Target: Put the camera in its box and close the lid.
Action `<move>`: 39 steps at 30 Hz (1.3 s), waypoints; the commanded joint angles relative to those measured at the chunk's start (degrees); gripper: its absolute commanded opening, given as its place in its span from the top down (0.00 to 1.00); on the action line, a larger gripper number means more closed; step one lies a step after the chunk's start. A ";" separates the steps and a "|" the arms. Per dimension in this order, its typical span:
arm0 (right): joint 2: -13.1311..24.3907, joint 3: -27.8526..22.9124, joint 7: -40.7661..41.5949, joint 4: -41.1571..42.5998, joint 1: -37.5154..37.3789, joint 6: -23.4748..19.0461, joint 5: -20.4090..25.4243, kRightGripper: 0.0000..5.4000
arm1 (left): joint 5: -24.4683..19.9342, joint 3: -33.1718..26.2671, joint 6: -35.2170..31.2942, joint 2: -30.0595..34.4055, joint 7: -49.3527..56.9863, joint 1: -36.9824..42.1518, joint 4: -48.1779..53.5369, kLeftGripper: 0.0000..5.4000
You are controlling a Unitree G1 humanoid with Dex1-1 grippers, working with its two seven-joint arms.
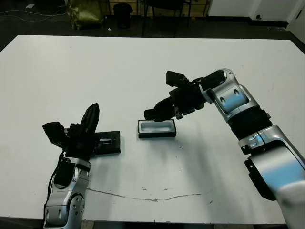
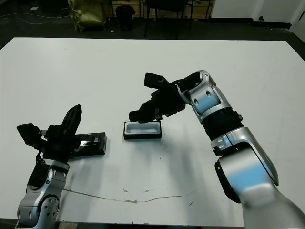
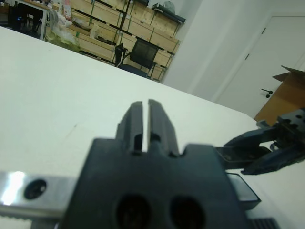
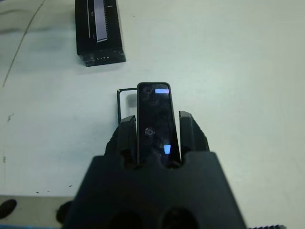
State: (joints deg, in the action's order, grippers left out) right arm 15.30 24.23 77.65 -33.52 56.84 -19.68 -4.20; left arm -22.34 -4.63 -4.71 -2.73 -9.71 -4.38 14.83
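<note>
Your right gripper [image 4: 156, 131] clamps the camera [image 4: 155, 121], its long axis running along the fingers; the box [image 1: 157, 128] lies just below the tip, its length running the same way.

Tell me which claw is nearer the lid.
Left. The left claw hovers right over the lid at the table's left side; the right claw, holding the camera, is farther off above the box.
</note>
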 commanded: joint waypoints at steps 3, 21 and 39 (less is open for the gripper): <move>0.37 0.56 -0.69 0.06 -0.89 0.67 -0.43 0.85 | 0.02 0.00 -0.78 0.18 0.24 -0.70 -0.70 1.00; -1.12 2.19 0.90 -2.96 -0.49 1.31 -0.19 0.85 | -0.11 -0.03 -0.06 0.04 -0.16 -0.65 -1.22 1.00; -2.42 2.45 0.96 -5.08 -0.72 4.06 -0.65 0.85 | 0.32 0.36 -1.48 0.17 1.33 -0.92 -0.12 1.00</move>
State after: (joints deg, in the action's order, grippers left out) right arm 12.87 26.23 78.42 -37.99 56.45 -16.37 -4.45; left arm -22.37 -4.20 -5.00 -2.73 -9.04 -4.50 14.93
